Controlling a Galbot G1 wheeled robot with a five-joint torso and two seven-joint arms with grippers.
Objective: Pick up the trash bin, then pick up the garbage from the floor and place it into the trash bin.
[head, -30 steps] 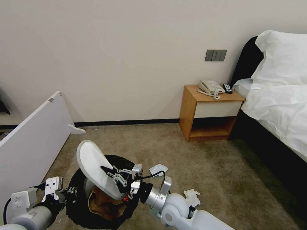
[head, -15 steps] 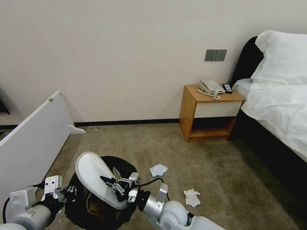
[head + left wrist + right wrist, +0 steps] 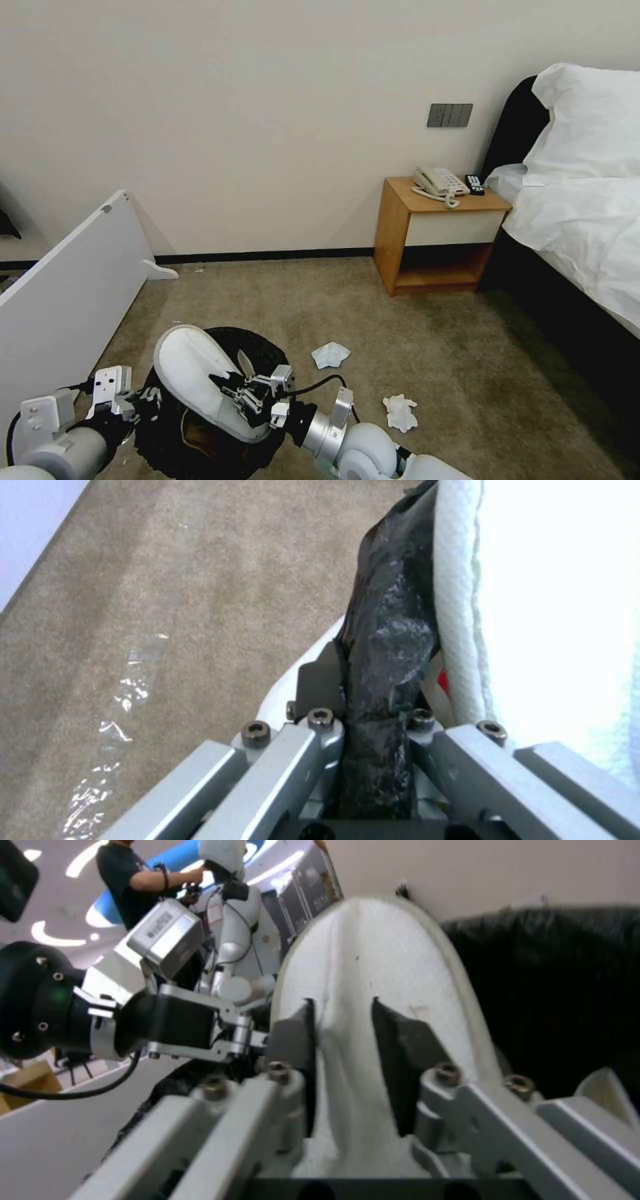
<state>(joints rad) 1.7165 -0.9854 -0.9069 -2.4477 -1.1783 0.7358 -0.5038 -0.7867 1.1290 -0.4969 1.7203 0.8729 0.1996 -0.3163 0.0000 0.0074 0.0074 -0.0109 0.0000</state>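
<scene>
Presently: bin [image 3: 260,347] lifted, left gripper [image 3: 373,730] clamped on its rim. Right gripper [image 3: 247,393] is releasing slipper [image 3: 193,367], part-lowered over the bin. Two tissues [image 3: 330,355] remain on carpet [image 3: 433,347].

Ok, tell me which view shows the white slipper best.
The head view: the whole white slipper shows, tilted over the trash bin, being released by the right claw. The right wrist view shows its middle between the fingers; the left wrist view shows one edge.
</scene>
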